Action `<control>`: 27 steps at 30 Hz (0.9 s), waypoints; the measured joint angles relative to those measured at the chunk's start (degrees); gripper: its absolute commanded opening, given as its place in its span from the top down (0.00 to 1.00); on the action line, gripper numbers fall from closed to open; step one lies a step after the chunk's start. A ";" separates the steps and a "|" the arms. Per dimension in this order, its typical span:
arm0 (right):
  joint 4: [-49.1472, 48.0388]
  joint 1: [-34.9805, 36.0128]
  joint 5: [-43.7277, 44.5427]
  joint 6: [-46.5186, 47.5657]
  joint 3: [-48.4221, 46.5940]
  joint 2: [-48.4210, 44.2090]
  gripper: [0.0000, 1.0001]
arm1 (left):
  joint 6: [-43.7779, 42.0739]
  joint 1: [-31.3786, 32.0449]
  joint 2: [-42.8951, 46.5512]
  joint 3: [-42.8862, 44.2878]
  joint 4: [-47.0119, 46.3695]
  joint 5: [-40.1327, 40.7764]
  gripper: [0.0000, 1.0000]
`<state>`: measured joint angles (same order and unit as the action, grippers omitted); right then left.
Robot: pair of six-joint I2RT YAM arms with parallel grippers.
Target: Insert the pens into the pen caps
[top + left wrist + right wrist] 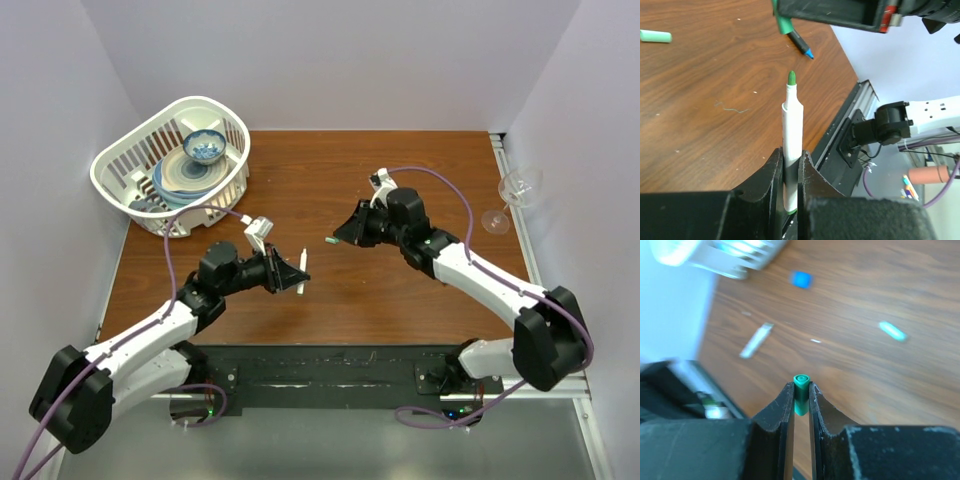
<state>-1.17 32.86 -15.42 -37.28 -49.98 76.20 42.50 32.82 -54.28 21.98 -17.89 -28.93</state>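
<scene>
Left wrist view | left gripper (790, 167) clamped on green-tipped pen (792, 120) | right gripper (801, 387) pinching green cap (801, 381), apart from the pen | nothing capped yet, blue cap (801, 279) loose on bench (880, 285)

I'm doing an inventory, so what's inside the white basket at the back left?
The white basket holds a blue patterned bowl and stacked plates. A dark item beside them is unclear, and the plates hide the basket floor beneath.
</scene>
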 measured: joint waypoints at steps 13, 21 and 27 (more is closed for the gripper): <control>-13.64 7.78 1.97 -7.13 1.79 -3.34 1.00 | 3.21 0.70 -2.78 -1.27 -8.37 -2.56 1.00; -13.68 10.27 5.31 -6.62 1.79 -3.34 1.00 | 3.41 0.70 -2.25 -1.27 -8.59 -2.60 1.00; -13.68 11.04 6.12 -6.54 1.79 -3.34 1.00 | 3.41 0.70 -1.60 -1.27 -8.59 -2.60 1.00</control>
<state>-14.85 43.90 -9.30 -43.81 -48.18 72.86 45.91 33.52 -55.88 20.71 -26.48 -31.53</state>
